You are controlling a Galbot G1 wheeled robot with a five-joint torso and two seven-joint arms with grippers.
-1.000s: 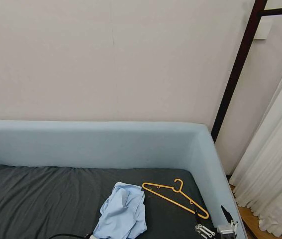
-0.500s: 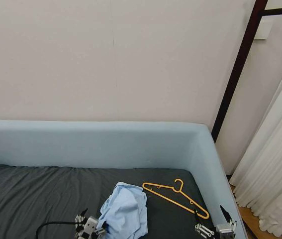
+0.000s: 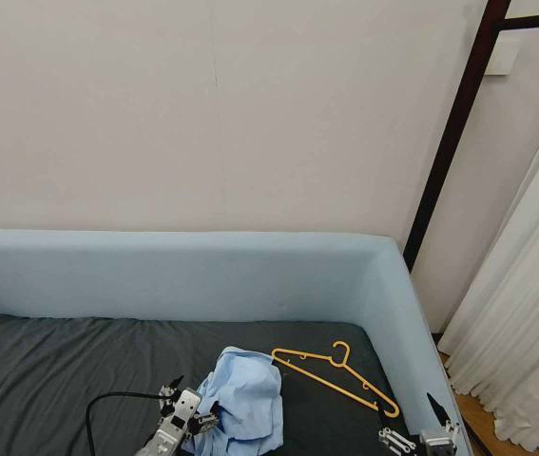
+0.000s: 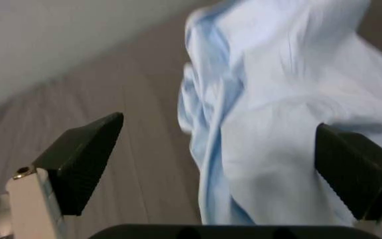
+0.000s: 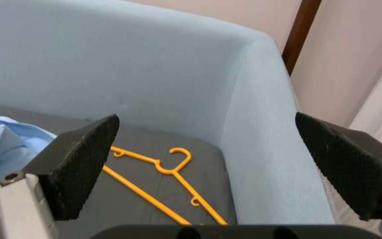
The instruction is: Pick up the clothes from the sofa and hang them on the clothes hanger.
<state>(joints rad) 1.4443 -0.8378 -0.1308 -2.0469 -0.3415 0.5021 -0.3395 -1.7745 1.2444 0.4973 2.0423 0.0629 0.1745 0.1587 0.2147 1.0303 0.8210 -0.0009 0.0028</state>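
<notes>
A crumpled light blue shirt (image 3: 246, 397) lies on the sofa's dark grey seat (image 3: 50, 370). My left gripper (image 3: 191, 421) is at the shirt's left edge, low in the head view. In the left wrist view its fingers (image 4: 85, 162) stand wide open, and the shirt (image 4: 290, 99) lies between and just beyond them. An orange plastic hanger (image 3: 337, 376) rests flat on the seat to the right of the shirt. My right gripper (image 3: 412, 440) hovers open near the sofa's right arm. Its wrist view shows the hanger (image 5: 164, 181) below and the shirt (image 5: 5, 144) off to one side.
The sofa's pale blue backrest (image 3: 174, 275) and right armrest (image 3: 397, 323) wall in the seat. A dark brown rack pole (image 3: 452, 133) rises behind the armrest against the wall. White curtains (image 3: 526, 351) hang at the far right. A black cable (image 3: 107, 408) trails from the left arm.
My left gripper has risen into the head view and moved right, up to the shirt's left edge; the shirt has bunched slightly. The right gripper has stayed about where it was.
</notes>
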